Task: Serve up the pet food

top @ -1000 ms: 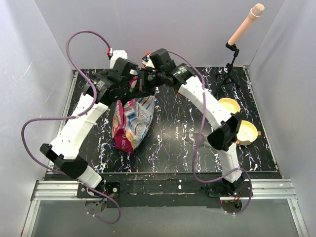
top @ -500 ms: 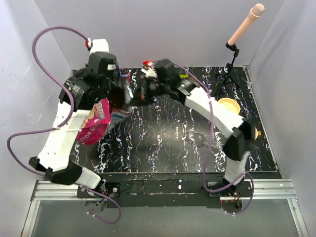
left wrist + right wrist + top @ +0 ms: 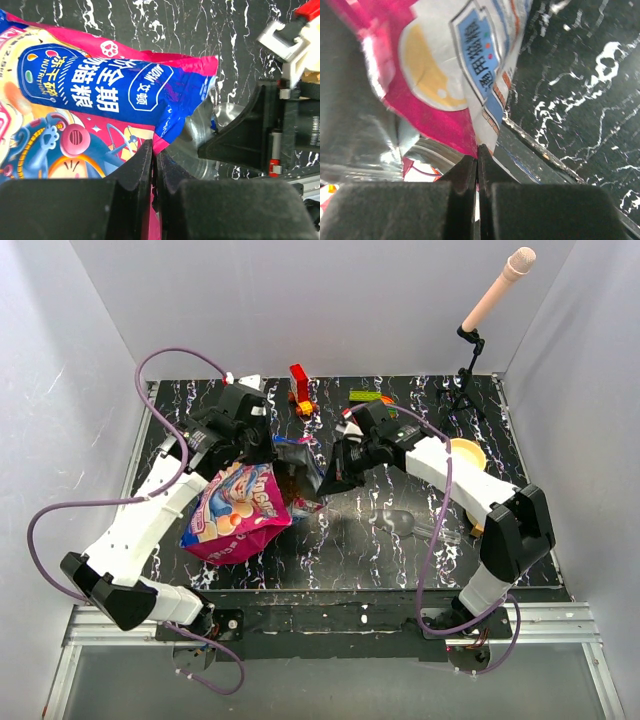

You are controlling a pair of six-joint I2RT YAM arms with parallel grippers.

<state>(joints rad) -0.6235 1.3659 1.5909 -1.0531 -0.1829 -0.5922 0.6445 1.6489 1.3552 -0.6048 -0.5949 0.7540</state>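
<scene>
- Pink, white and blue glossy bag [image 3: 238,518] sits left of centre in the top view. It is lifted off the black marbled table [image 3: 350,555] and tipped, with its mouth turned toward the middle of the frame.
- The step in hand, as I read it, is opening the bag. Both arms grip its top edge and the mouth gapes, so the silver lining [image 3: 197,132] shows in the left wrist view. Pouring does not look to have begun.
- No pellets of pet food lie on the table or in the bowl, so the food is judged to be inside the bag. A brownish patch at the mouth in the top view may be kibble, but it is too small to tell.
- The left gripper [image 3: 153,155] has its fingers pressed together, pinching a fold of the bag's pink edge at the bottom centre of its own view.
- The right gripper [image 3: 478,150] is likewise clamped tight on the bag's rim, with only the thin film between its fingers. In the top view it sits just to the right of the mouth.
- The next move would be to let go of the rim with the right gripper and move it off to the right, while the left keeps hold of the bag.
- That calls for the left pinch to hold, the mouth to stay spread and the tilt to be slow — loose pellets will rush once they start.
- The toy blocks [image 3: 300,382] at upper centre play no part.
</scene>
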